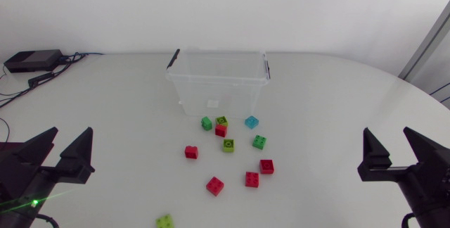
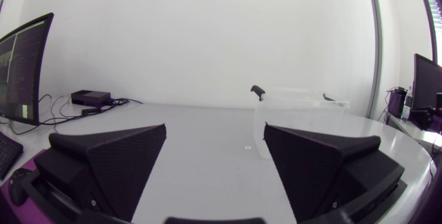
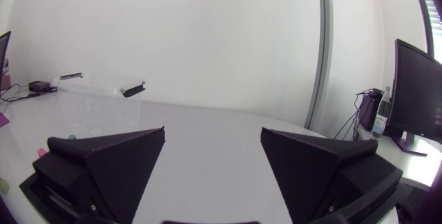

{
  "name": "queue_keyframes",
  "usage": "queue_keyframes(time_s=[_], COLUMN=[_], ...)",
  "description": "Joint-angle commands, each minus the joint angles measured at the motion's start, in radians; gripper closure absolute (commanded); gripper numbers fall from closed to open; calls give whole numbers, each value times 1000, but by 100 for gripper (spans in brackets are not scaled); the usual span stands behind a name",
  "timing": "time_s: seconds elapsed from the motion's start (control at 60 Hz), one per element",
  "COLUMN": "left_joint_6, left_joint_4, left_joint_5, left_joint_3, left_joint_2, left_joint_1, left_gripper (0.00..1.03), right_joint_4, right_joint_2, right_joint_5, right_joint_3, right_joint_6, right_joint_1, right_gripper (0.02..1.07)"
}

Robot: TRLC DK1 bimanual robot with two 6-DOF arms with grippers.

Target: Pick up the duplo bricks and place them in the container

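Observation:
A clear plastic container (image 1: 218, 80) with black latches stands at the back middle of the white table. Several duplo bricks lie in front of it: a green one (image 1: 206, 123), a red and lime pair (image 1: 221, 127), a cyan one (image 1: 251, 122), a lime one (image 1: 228, 145), another green one (image 1: 259, 142) and several red ones such as (image 1: 215, 186). One lime brick (image 1: 164, 221) lies alone near the front edge. My left gripper (image 1: 63, 150) (image 2: 214, 131) is open at the front left, far from the bricks. My right gripper (image 1: 396, 150) (image 3: 213, 133) is open at the front right. Both hold nothing. The container (image 2: 304, 113) (image 3: 97, 89) shows ahead of each gripper.
A black box (image 1: 31, 60) with cables sits at the table's back left corner. Bare tabletop (image 1: 119, 122) stretches between each gripper and the brick cluster.

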Motion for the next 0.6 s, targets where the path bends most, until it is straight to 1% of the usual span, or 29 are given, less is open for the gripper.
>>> queue_keyframes(time_s=[0.0, 0.133, 0.433, 0.533, 0.583], left_joint_6=[-10, -10, -10, -15, -15], left_joint_4=[-2, -1, 4, 10, 8], left_joint_5=[-6, -6, -6, -6, -6], left_joint_3=[-19, -19, -19, 2, 24], left_joint_2=[-10, -12, -12, -12, -7], left_joint_1=[-6, -28, -29, -25, -22], left_gripper=[4, 4, 4, 4, 6], right_joint_4=[-10, -10, -7, 33, 33], right_joint_2=[-5, -5, -7, -7, -5], right_joint_5=[-6, -7, -6, -6, -7], right_joint_3=[-19, -19, -19, -22, -18], right_joint_6=[14, 14, 6, 6, 6], right_joint_1=[2, 11, 40, 51, 57], right_gripper=[7, 7, 7, 7, 7])
